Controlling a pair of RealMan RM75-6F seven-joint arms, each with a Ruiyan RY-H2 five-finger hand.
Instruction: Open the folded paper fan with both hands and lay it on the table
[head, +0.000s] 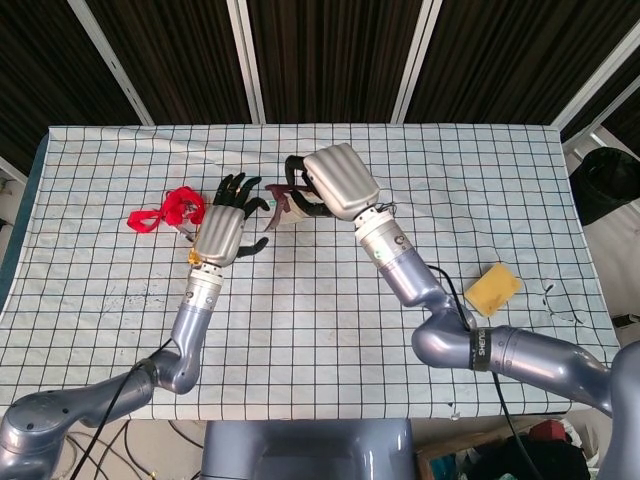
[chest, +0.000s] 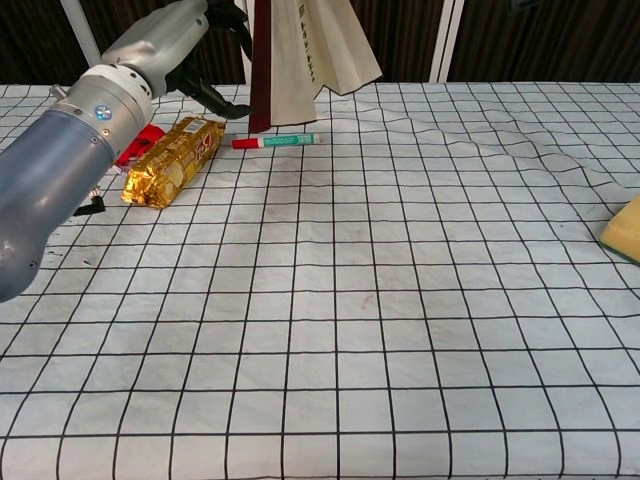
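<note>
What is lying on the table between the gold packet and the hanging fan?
In the chest view, a marker pen lies on the cloth between the gold packet and the fan.

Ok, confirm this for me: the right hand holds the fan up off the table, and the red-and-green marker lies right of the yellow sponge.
Not quite. The right hand does hold the fan up, but the marker lies far left of the sponge, beside the gold packet; the chest view shows it.

paper fan (chest: 300, 55) is cream with a dark red outer stick, partly spread, hanging upright above the table
</note>
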